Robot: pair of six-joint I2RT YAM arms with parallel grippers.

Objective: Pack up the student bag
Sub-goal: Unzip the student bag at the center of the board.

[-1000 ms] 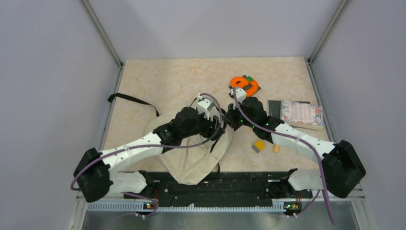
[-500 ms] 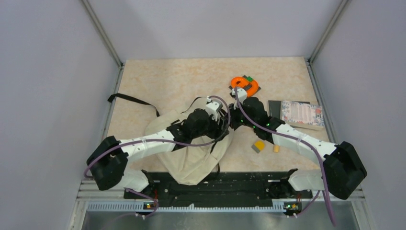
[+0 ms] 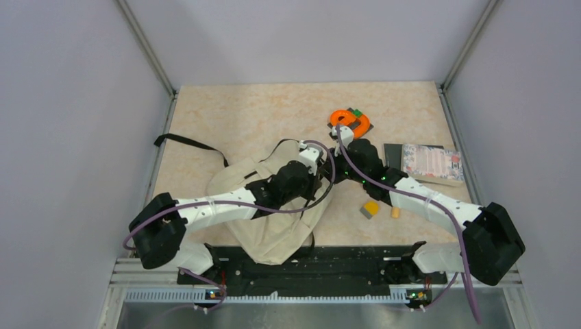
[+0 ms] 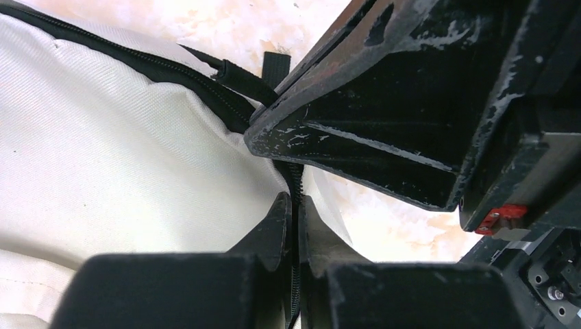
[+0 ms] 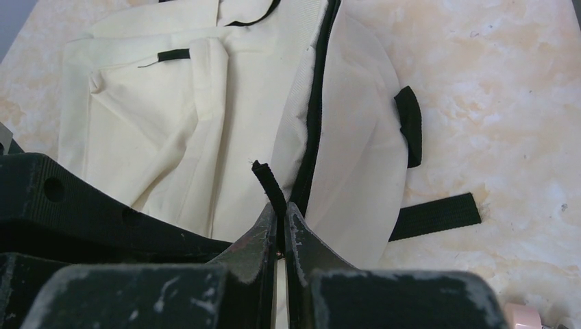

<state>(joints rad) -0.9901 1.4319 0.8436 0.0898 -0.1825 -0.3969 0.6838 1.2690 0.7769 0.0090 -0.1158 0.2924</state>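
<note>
**Top view.** One bag (image 3: 274, 229) lies at lower centre on the table (image 3: 226, 116), partly under my left arm. My two claws meet at frame centre, over the bag's upper right edge: left claw (image 3: 322, 176) and right claw (image 3: 334, 171), just beside each other. I cannot tell their jaws from here. One black strap (image 3: 188, 142) trails off to the left. To the right are four loose things: one orange piece (image 3: 349, 121), one booklet (image 3: 431, 162), one yellow-grey block (image 3: 371, 208) and one tan block (image 3: 395, 212).

**Left wrist view.** My left claw (image 4: 293, 205), bottom centre, is clenched on the one zip (image 4: 296, 181) that runs between its two fingers. The bag (image 4: 103, 157) fills the left half. My right claw's black body (image 4: 411, 103) fills the upper right.

**Right wrist view.** My right claw (image 5: 281, 216), bottom centre, is clenched on one black tab (image 5: 268, 179) at the lower end of the zip (image 5: 316, 103). The bag (image 5: 171, 116) spreads across the upper left. One strap (image 5: 437, 216) lies on the table at right.
</note>
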